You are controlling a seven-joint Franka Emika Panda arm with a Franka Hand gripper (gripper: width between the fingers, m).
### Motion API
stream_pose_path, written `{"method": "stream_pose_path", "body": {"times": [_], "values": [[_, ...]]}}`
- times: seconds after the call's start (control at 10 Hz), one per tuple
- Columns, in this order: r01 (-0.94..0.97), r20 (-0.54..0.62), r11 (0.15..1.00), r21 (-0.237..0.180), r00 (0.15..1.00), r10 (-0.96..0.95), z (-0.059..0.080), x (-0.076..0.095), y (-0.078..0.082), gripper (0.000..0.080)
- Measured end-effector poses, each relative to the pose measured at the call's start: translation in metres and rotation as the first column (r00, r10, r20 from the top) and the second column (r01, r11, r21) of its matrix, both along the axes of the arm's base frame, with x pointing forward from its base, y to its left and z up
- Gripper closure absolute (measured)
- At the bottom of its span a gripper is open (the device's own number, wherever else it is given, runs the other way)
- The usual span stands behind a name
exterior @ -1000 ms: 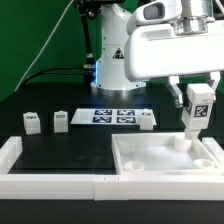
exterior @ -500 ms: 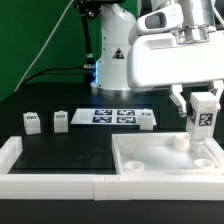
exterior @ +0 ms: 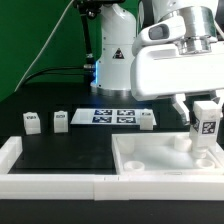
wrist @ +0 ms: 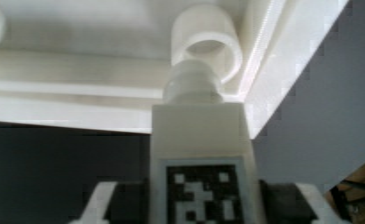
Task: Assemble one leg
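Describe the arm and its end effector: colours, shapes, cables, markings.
Arm: glossy white, bulky rounded shells. Its base column carries a black triangle sticker and a blue glow. Black cables trail behind it. End effector: white body, pale fingers.

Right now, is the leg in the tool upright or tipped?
Upright. The leg hangs vertically in the tool above the tray, its long sides plumb in the exterior view. Whether its lower end touches the tray, cannot tell.
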State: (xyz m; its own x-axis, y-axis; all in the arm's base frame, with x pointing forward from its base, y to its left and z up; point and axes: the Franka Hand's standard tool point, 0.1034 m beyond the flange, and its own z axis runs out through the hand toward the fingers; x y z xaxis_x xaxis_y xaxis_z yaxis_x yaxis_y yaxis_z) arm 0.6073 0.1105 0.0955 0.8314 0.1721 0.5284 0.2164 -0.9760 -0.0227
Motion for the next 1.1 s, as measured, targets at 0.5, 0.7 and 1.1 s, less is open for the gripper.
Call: {"method": "stream_pose_path", "body": {"times": [0.5,0.7,1.1], "values": [[-0.008,-0.016,1.0,-0.001,1.0,0.008,-0.008,-0.004,0.005,0.0509],[-0.009,-0.022,1.0,-0.001,1.0,0.009,-0.011,-0.005,0.005,0.0509],[-0.007,-0.014,1.0,0.001,1.0,0.007,-0.012,-0.003,0.005,0.0509]]}}
